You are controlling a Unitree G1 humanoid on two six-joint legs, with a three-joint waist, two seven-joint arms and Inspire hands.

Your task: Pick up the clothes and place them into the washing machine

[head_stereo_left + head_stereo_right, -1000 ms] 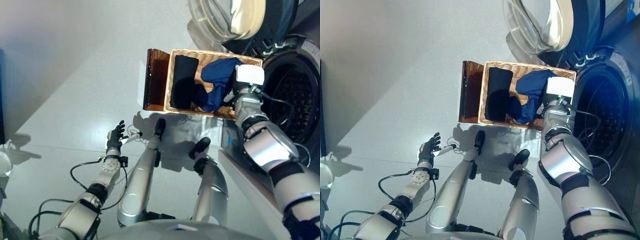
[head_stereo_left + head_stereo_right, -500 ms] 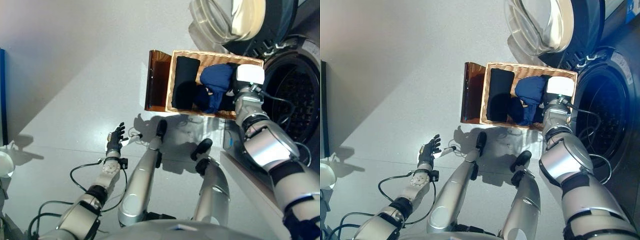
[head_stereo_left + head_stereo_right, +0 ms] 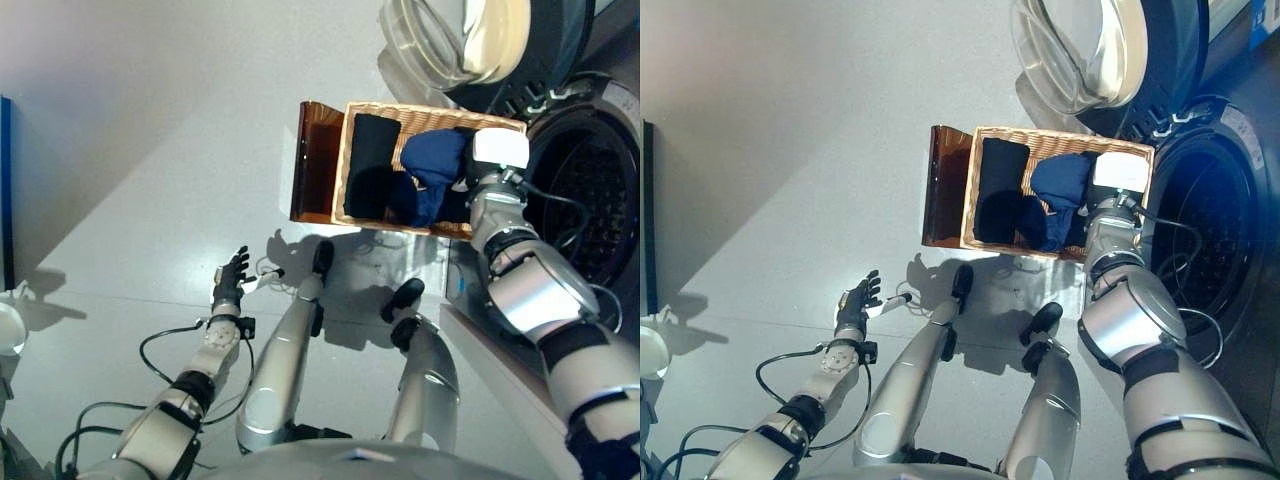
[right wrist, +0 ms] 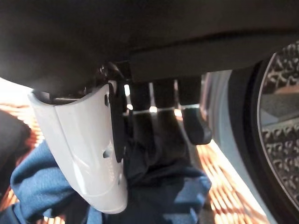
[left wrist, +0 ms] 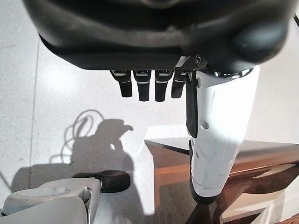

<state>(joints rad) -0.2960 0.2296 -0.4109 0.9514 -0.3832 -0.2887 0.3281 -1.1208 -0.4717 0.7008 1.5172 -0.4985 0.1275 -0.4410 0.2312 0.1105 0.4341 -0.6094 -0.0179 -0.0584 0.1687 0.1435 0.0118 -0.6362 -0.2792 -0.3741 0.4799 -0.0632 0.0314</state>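
The right hand (image 4: pixel 93 154) is down in the wicker basket (image 3: pixel 348 150), at the basket's edge nearest the washing machine (image 3: pixel 590 190). In its wrist view the thumb and fingers curl into the blue garment (image 3: pixel 432 165), which is bunched up against the palm, so I judge it is gripping the cloth. A black garment (image 3: pixel 372 160) lies flat along the basket's opposite side, untouched. The machine's drum stands open just beside the basket, and its door (image 3: pixel 450 40) is swung out past the basket's far edge.

The left hand (image 3: pixel 231 280) hangs low over the floor (image 3: pixel 150 150), well apart from the basket, fingers straight and relaxed, holding nothing.

The worry from here is the hold. Only a fold of the blue cloth seems caught, so a trailing end could snag the wicker rim on the lift, or drag the light basket along. If the pinch is shallow, the garment may slip out short of the drum.
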